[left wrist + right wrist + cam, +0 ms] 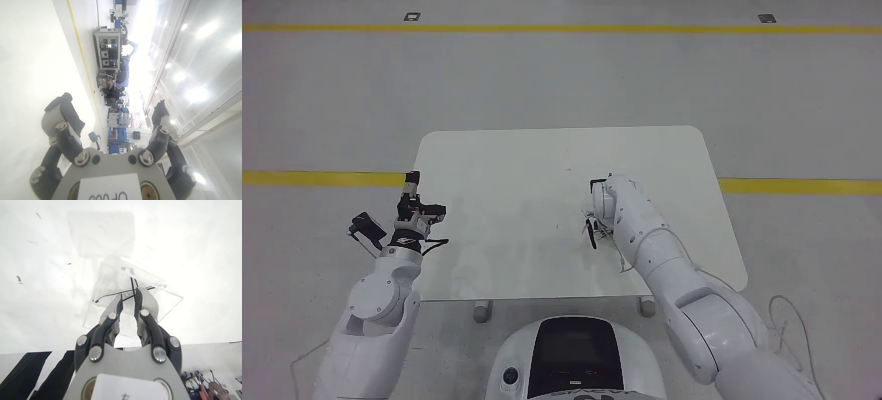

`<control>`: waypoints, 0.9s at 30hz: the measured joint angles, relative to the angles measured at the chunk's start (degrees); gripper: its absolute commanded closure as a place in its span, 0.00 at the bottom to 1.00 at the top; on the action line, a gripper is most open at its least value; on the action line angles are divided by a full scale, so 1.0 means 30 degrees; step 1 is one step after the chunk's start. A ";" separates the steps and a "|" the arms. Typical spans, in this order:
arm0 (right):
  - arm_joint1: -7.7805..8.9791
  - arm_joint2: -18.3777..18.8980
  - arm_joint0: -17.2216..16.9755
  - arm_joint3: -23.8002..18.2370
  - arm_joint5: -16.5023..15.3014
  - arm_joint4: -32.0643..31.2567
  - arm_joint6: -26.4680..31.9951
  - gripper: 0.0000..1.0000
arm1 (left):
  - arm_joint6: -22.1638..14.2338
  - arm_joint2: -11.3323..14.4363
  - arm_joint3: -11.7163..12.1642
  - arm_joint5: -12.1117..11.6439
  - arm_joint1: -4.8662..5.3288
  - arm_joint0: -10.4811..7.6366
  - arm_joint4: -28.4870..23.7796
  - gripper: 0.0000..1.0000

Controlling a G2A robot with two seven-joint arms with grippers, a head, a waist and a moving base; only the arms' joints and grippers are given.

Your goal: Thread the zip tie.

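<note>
R gripper (pixel 128 295) low over zip ties in clear box (pixel 166 306); L gripper (pixel 113 102) at edge of table (pixel 512 170).

We saw the black zip ties lying in the clear box, w/ the box on the white table at about mid-table, under the R gripper. Their thin straps crossed each other in the box and ran thru the gap btw the R gripper's tips. R jaws stood only a little apart, a narrow slot, pads not pressed together. We couldn't tell if either pad touched a strap. One strap end w/ a small head lay out to the side of the tips, also in the box. L gripper sat at the table's left edge, well apart from box and ties, pointing away from the table, jaws spread wide w/ nothing btw them.
</note>
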 measured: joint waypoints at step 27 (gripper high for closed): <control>-0.0390 0.0836 0.0353 -0.0232 -0.0001 -0.0976 0.0705 1.00 | 0.0000 0.0000 0.0000 0.0000 0.0000 0.0000 0.0000 0.00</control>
